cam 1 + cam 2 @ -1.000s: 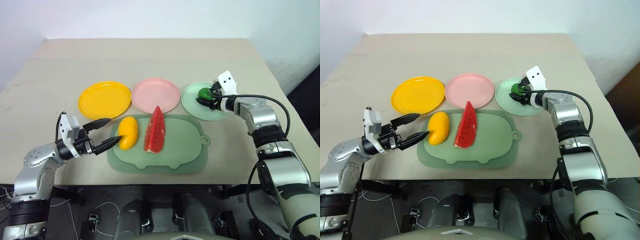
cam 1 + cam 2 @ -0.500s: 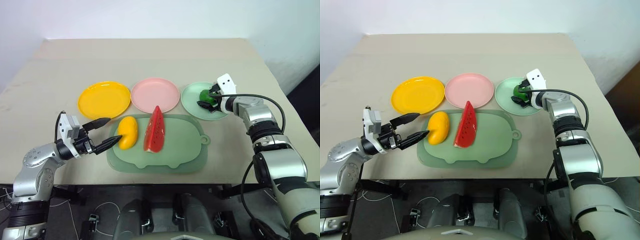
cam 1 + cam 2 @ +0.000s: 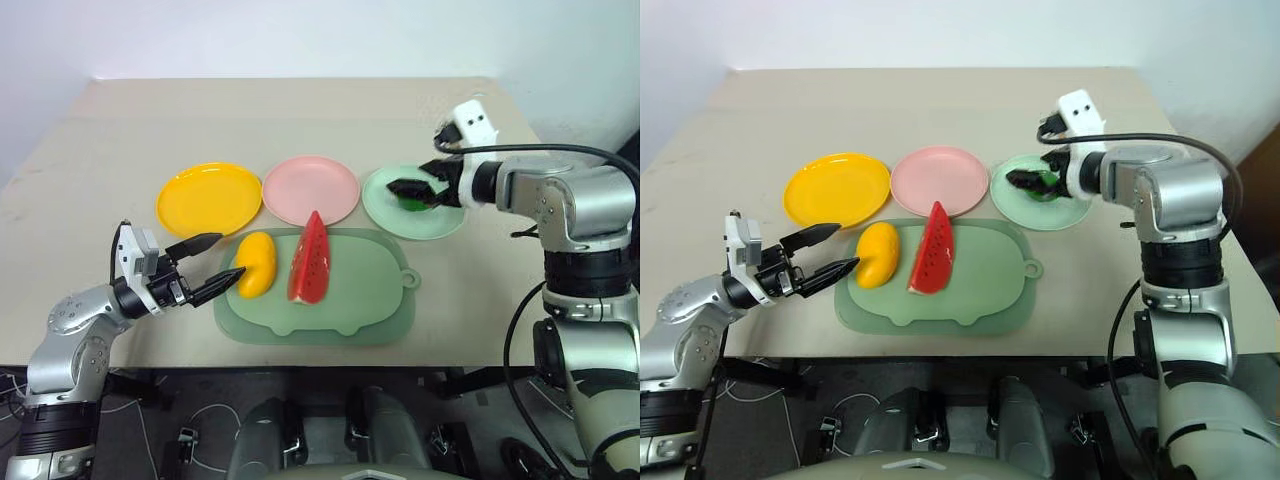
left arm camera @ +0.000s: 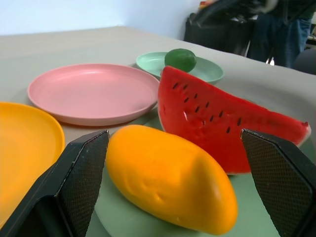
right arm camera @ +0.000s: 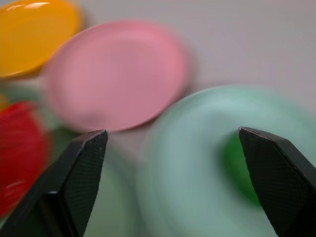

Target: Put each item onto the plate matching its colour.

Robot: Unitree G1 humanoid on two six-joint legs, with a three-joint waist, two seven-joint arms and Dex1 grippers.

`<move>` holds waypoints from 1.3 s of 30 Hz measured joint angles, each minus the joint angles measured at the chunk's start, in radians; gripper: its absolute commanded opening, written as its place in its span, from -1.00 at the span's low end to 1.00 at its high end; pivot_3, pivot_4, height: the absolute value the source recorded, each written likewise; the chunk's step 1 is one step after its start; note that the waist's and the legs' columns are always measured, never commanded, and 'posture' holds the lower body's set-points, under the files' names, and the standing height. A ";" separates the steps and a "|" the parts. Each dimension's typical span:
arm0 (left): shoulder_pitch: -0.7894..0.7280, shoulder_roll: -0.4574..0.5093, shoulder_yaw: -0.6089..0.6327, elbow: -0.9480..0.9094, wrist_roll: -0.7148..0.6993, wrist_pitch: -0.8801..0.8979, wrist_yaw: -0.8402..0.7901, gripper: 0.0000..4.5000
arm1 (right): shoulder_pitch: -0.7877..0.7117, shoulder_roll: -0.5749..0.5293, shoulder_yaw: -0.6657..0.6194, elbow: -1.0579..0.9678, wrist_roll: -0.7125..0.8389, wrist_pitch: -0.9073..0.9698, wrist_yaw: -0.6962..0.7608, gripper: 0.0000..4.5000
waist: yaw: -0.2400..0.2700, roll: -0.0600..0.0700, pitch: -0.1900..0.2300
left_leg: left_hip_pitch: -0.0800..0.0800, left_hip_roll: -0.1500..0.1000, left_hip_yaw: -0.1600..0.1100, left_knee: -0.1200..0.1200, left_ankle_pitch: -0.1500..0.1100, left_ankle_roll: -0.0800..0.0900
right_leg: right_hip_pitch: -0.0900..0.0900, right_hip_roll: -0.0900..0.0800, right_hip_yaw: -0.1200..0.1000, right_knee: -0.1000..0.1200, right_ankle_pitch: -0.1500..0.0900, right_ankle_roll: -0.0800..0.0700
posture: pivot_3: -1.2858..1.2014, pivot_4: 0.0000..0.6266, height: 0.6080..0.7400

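A yellow mango (image 3: 256, 264) and a red watermelon slice (image 3: 309, 258) lie side by side on the pale green mat (image 3: 350, 310). Behind the mat stand, left to right, the yellow plate (image 3: 208, 198), the pink plate (image 3: 310, 188) and the mint green plate (image 3: 440, 222). The green lime (image 4: 180, 59) rests on the mint plate. My right gripper (image 3: 412, 177) hovers open just above the lime, holding nothing. My left gripper (image 3: 228, 258) is open a little above the table, its fingers either side of the mango's left end without touching it.
The beige table (image 3: 300, 110) extends far behind the plates. Its front edge runs just below the mat, and its right edge lies close beyond the mint plate.
My right gripper opened, left the lime on the mint plate, then rose and drew back from it. The left gripper and the other fruits stayed put.
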 measured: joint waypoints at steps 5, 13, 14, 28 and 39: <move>0.002 0.001 0.001 0.007 0.000 -0.013 -0.014 1.00 | -0.052 0.095 -0.040 0.020 0.138 0.170 -0.119 0.99 | 0.001 0.000 0.000 | 0.000 0.000 0.000 0.000 0.000 0.000 | 0.000 0.000 0.000 0.000 0.000 0.000 | 0.03 -0.52 0.33; -0.013 0.000 -0.004 0.031 0.003 -0.023 -0.023 1.00 | -0.138 0.168 -0.004 0.226 0.543 0.172 -0.507 0.99 | -0.002 0.000 0.000 | 0.000 0.000 0.001 -0.001 0.000 0.000 | 0.000 0.001 0.000 0.000 0.001 0.001 | 0.03 -0.52 0.33; -0.018 -0.001 -0.005 0.031 0.003 -0.024 -0.023 1.00 | -0.143 0.175 0.002 0.241 0.569 0.172 -0.538 0.99 | -0.002 0.000 0.000 | 0.000 0.000 0.001 -0.001 0.000 0.000 | 0.000 0.001 0.000 0.000 0.001 0.002 | 0.03 -0.52 0.33; -0.033 -0.014 -0.024 0.041 0.020 -0.036 -0.017 1.00 | -0.170 0.297 0.150 0.384 0.820 0.172 -0.988 0.99 | -0.001 0.000 0.000 | 0.000 0.000 0.001 -0.001 0.000 0.000 | 0.000 0.002 0.000 0.000 0.002 0.003 | 0.03 -0.52 0.33; -0.049 -0.029 -0.043 0.027 0.021 -0.016 0.017 1.00 | -0.150 0.175 0.328 0.206 0.706 0.172 -0.857 0.91 | -0.001 0.000 0.000 | 0.000 0.000 0.001 -0.001 0.000 0.000 | 0.001 0.003 0.000 0.000 0.002 0.003 | 0.03 -0.52 0.33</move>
